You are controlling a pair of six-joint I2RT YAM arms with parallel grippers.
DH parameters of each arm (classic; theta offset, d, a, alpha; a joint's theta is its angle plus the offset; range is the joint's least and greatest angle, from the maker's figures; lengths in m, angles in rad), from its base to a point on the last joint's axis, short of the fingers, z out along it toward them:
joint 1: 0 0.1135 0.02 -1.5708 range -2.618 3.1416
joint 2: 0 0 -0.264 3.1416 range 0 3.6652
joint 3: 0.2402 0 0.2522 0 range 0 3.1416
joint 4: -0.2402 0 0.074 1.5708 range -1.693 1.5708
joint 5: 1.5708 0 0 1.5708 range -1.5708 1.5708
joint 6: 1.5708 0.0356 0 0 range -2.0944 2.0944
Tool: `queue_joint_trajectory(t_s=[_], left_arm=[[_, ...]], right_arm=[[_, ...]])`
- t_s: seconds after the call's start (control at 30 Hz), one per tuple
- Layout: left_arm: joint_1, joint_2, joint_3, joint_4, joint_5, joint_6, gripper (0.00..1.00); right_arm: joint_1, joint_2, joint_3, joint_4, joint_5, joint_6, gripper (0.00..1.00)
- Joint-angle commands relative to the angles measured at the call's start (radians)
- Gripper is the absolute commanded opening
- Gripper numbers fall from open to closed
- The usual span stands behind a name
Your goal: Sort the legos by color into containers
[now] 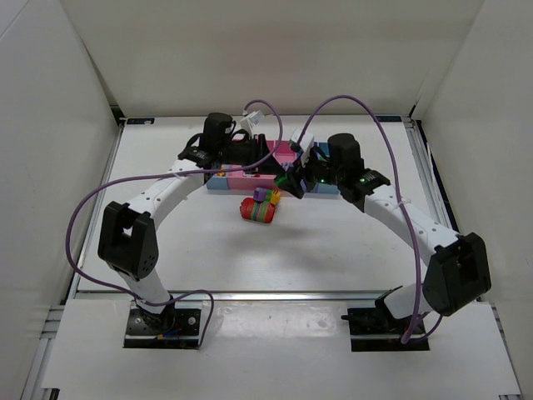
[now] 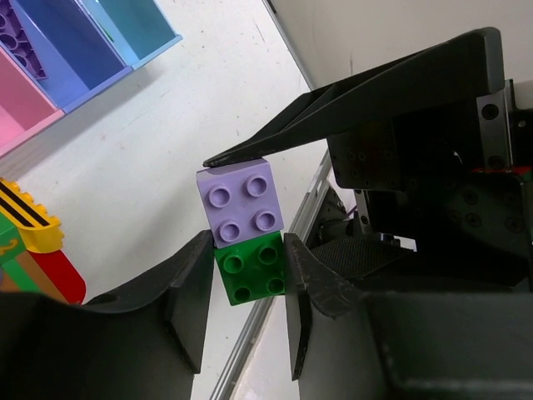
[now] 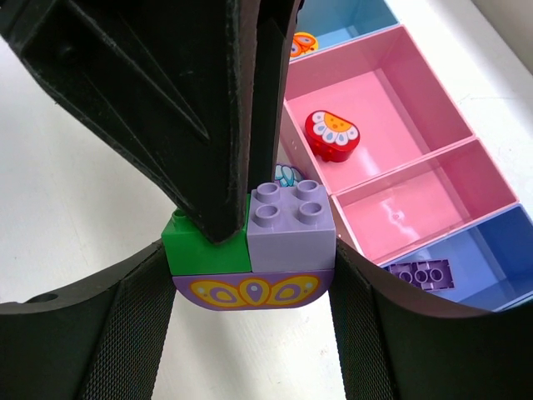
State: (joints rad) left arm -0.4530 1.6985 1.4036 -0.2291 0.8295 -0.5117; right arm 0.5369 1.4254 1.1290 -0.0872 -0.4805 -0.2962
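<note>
The white counter [image 1: 333, 250] is walled close on three sides but lies broadly open on the near side of the containers [image 3: 416, 208], which is the room for any swing. The left arm [image 1: 158, 196] and right arm [image 1: 408, 221] crowd together over the containers' near edge. Just in front of the containers lies an unsorted pile [image 1: 258, 208] of red, green and yellow legos, so most sorting looks undone. Beside that near edge a three-piece chunk [image 3: 250, 292] is held aloft. The right jaws grip it end to end, and the left jaws clamp its green brick [image 2: 250, 279], with the lavender brick [image 2: 241, 204] attached. Inside the containers: a red piece [image 3: 333, 133], a purple plate [image 3: 420, 273], an orange piece [image 3: 302, 43].
</note>
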Motion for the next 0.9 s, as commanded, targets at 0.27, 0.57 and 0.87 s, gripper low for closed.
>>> queue_joint_trajectory(t_s=[0.27, 0.57, 0.87], left_arm=[[0.028, -0.033, 0.051, 0.04, 0.074, -0.017, 0.1], [0.027, -0.034, 0.025, 0.042, 0.105, -0.039, 0.57], [-0.013, -0.056, -0.009, -0.082, 0.01, 0.059, 0.9]], right_arm=[[-0.014, -0.098, -0.112, -0.043, -0.003, -0.037, 0.0], [-0.017, -0.109, -0.118, -0.048, -0.01, -0.034, 0.0], [-0.015, -0.077, -0.035, -0.034, -0.02, 0.002, 0.0]])
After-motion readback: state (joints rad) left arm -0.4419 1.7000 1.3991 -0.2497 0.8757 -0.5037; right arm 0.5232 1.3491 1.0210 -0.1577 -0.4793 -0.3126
